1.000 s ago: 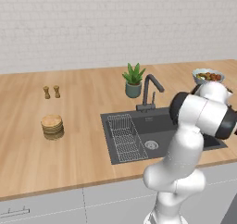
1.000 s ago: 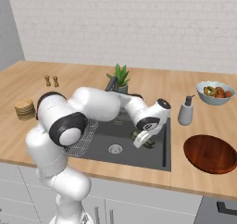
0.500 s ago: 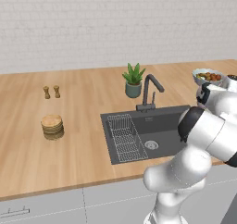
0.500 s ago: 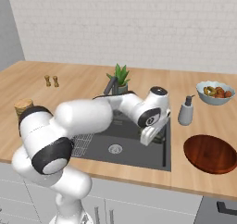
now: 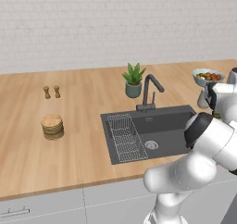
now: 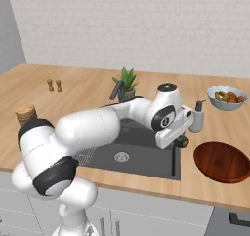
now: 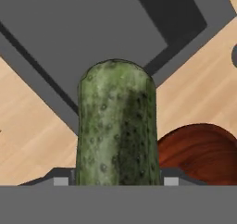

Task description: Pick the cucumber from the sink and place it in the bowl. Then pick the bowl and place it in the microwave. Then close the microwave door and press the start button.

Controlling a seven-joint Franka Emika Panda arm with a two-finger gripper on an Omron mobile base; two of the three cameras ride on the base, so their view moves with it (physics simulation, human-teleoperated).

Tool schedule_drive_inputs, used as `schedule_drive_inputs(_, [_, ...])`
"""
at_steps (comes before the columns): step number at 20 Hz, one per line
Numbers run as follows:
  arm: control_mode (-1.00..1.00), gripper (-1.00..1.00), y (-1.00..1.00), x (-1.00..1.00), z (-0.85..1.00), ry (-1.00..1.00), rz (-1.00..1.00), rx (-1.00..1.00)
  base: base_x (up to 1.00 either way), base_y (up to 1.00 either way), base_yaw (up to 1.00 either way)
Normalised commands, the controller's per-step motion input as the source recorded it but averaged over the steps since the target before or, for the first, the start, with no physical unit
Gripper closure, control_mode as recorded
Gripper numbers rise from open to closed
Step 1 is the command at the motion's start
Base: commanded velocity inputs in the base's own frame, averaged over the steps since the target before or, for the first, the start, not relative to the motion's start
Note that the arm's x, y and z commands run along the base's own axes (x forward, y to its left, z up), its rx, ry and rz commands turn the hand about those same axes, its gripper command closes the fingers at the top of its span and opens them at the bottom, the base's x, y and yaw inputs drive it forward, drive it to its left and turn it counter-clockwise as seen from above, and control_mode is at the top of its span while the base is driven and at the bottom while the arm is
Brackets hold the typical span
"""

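The claw point(image 6: 179, 141) grips the cucumber point(image 7: 116, 126) lengthwise, above the sink's point(image 6: 146, 154) right edge and near the bowl point(image 6: 222, 161) on the counter point(image 6: 205, 188), seemingly to drop it in

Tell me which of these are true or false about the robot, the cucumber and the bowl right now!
1. The gripper holds the cucumber. True.
2. The cucumber lies in the reddish-brown bowl. False: it is lifted in the jaws, above the sink's right edge, not yet in the bowl.
3. The reddish-brown bowl sits on the counter to the right of the sink. True.
4. The fruit bowl is inside the sink. False: it stands on the counter, behind the reddish-brown bowl.
5. A potted plant stands behind the sink by the faucet. True.
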Motion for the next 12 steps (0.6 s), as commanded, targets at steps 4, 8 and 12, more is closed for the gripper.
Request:
schedule_drive_inputs(4, [-1.00, 1.00, -1.00, 0.00, -0.16, -0.01, -0.01, 0.00, 0.00, 0.00, 0.00])
schedule_drive_inputs(8, [-1.00, 1.00, -0.99, 0.00, -0.13, -0.07, 0.00, 0.00, 0.00, 0.00, 0.00])
schedule_drive_inputs(12, [-1.00, 1.00, -0.76, 0.00, -0.44, 0.00, 0.00, 0.00, 0.00, 0.00, 0.00])
